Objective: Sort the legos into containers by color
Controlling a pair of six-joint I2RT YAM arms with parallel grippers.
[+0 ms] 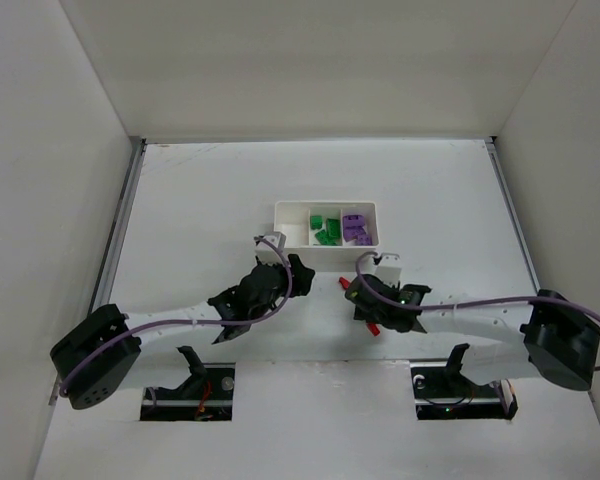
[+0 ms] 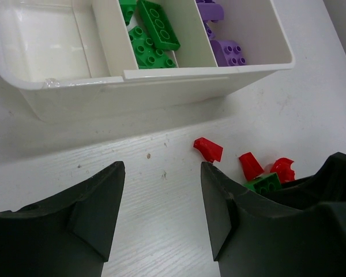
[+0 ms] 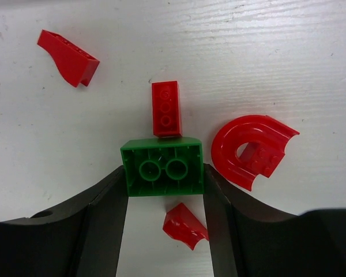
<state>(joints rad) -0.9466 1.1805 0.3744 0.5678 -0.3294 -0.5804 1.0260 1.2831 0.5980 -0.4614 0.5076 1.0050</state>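
Lying studs-down on the worktop [image 1: 200, 200], one green brick [image 3: 161, 167] sits between the fingers of the right claw [image 3: 164, 179], which is clenched against its two sides. Touching it at 12 o'clock is a narrow red brick [image 3: 166, 108]. Just beside it at 3 o'clock is a red arch [image 3: 248, 151]. A red slope [image 3: 68, 57] lies apart at 10 o'clock, and a small red piece [image 3: 185, 225] at 6 o'clock.

The white tray [image 1: 325, 205] lies at 12 o'clock of both claws. It holds green bricks [image 2: 155, 26] in the middle compartment and purple bricks [image 2: 225, 49] in the right one. The left claw [image 2: 161, 173] is released and holds nothing, near the tray's front wall.
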